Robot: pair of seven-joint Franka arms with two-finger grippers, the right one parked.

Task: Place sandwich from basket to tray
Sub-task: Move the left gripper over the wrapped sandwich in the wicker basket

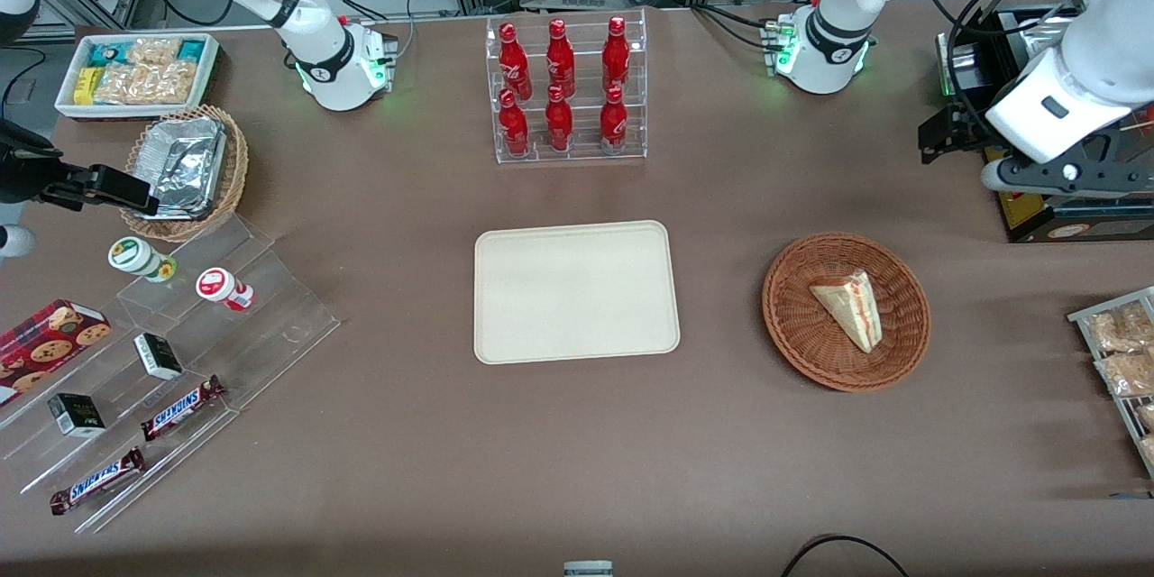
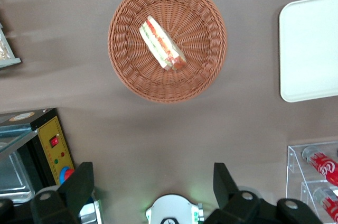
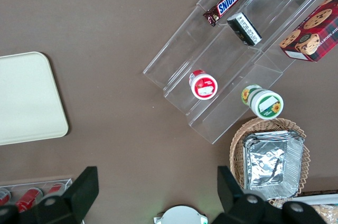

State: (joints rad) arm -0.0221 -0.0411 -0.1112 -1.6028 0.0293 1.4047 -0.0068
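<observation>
Sandwich (image 2: 161,49) lies in the basket (image 2: 132,78); my gripper (image 2: 153,187) hovers apart, jaws spread, tray (image 1: 577,288) bare.

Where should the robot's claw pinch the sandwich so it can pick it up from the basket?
Probably from straight above, with the open gripper pinching the sandwich across its two flat bread faces near the thick middle. It lies as a long narrow wedge in the basket, filling edge up, so the thin tip would slip or squash.
</observation>
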